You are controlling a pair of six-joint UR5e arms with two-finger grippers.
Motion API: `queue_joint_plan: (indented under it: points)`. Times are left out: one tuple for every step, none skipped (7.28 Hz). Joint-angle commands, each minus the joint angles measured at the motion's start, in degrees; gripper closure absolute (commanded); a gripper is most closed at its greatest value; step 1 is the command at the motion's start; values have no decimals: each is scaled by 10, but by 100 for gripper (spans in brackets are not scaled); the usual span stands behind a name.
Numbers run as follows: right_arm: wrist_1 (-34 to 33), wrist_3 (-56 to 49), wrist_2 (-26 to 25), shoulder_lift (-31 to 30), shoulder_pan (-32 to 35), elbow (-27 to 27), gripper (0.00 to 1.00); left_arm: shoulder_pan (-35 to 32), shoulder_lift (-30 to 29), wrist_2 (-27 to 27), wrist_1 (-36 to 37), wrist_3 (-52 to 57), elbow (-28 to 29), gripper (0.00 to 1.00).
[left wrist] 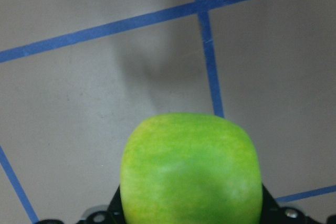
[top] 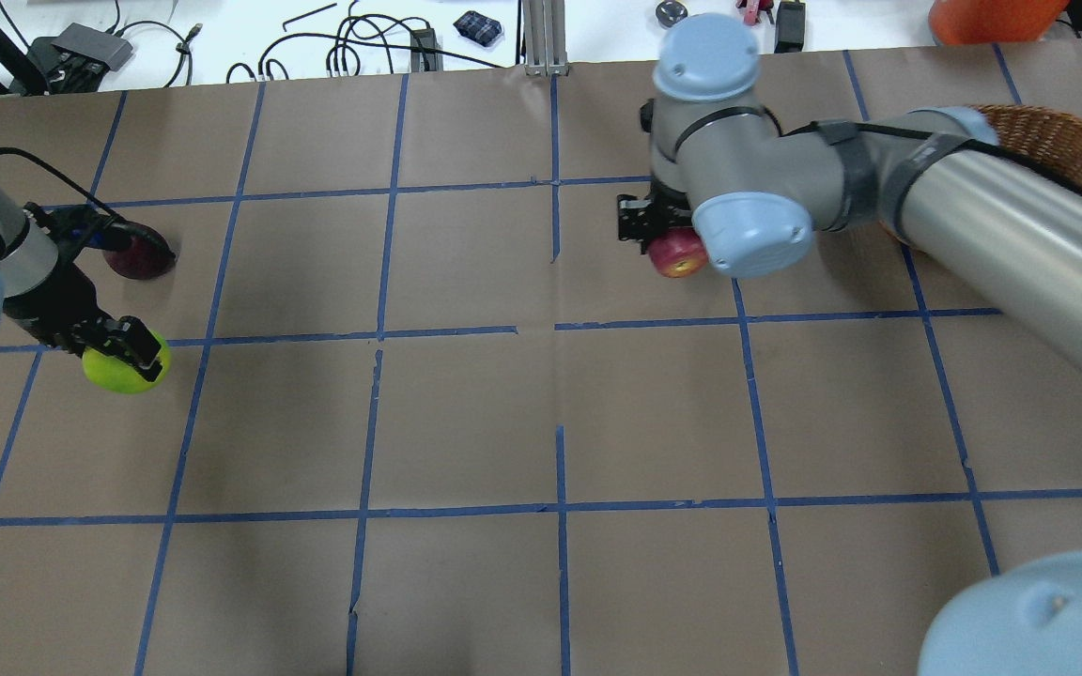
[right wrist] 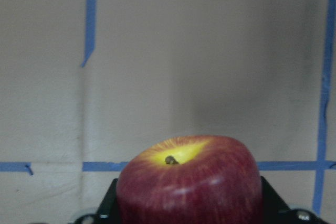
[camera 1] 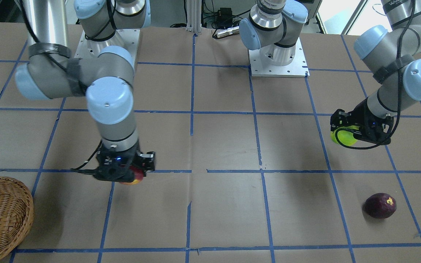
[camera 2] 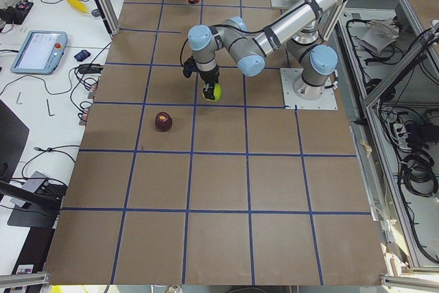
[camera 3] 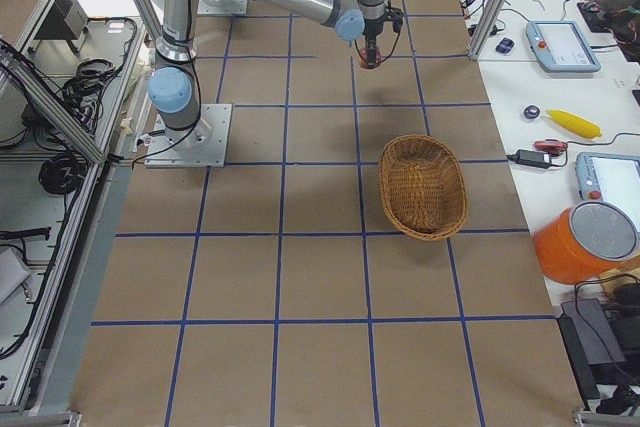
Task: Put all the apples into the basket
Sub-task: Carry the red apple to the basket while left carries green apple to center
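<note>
End effectors [camera 1: 343,132] [camera 1: 133,172] hold apples [left wrist: 191,169] [right wrist: 189,182] (1 each).

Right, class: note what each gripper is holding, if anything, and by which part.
The left gripper holds the green apple, pinched across its sides; the right gripper holds the red apple the same way, stem end free.

Robotics lab, def. My arms' bases sit on bolted metal plates [camera 1: 294,69] on a big table [camera 2: 219,238] covered w/ brown paper, a blue tape grid [top: 560,507] marked across it. Aluminium-profile posts [top: 546,38] stand at the edges. Teach pendants [camera 2: 38,51] lie on a white side bench [camera 2: 62,80], w/ loose cables [top: 353,47] and adapters along the back, plus more cable bundles [camera 2: 415,169] beside the table.
</note>
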Motion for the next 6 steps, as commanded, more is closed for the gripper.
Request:
queue_joint_plan:
  points:
    - [7,-105,4,-11,-156,-31,100,-128,-10,-7,20,-183,6,88]
    - [9,-126,-1,-7,-192,-47,100,-177,-15,-57,21,-316,9,88]
    - [0,-199,-6,0,-225,-53,100,-225,-28,-96,40,-394,16,88]
    - [-3,-236,-2,4,-266,-57,100,-285,-49,-104,65,-469,19,88]
    - [-4,-273,0,10,-300,-69,100,-337,-82,-141,136,-554,19,88]
    - [-7,-300,-1,35,-318,-86,100,-360,-110,-186,173,-585,20,88]
